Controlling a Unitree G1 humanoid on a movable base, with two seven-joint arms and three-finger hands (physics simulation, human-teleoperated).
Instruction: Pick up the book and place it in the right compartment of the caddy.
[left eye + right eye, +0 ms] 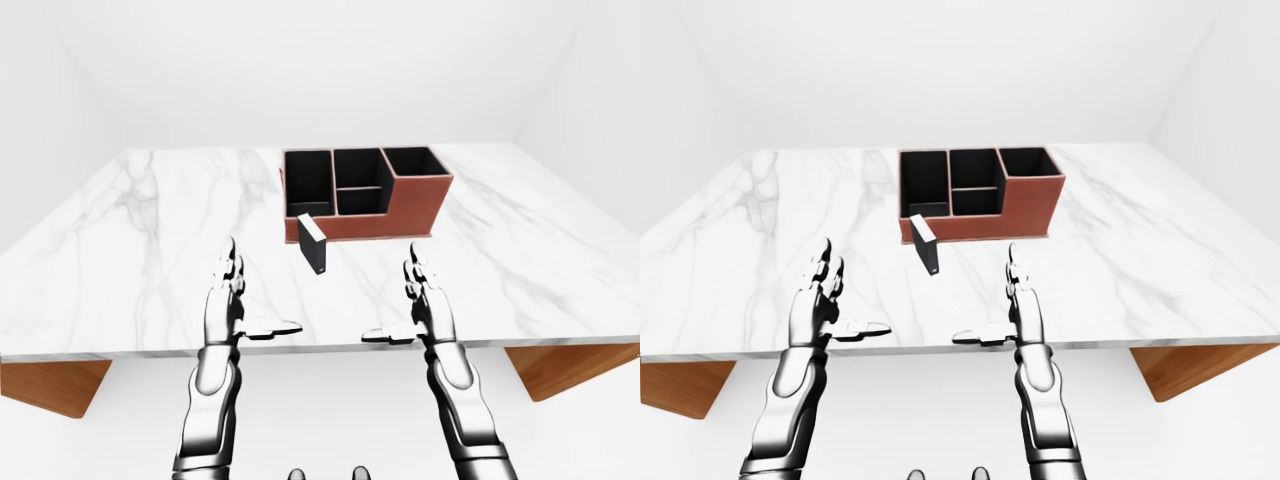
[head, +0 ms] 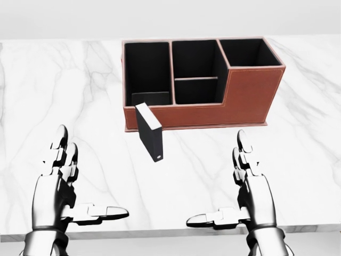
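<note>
My left hand and right hand hang with fingers spread, holding nothing, over the marble table's near edge. Above and between them the book stands upright, just beside the brown caddy, whose right compartment is empty.

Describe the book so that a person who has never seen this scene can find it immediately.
On the white marble table stands a reddish-brown caddy. Just below its left compartment in the head view, the book stands upright. It is the only small black slab outside the caddy.
</note>
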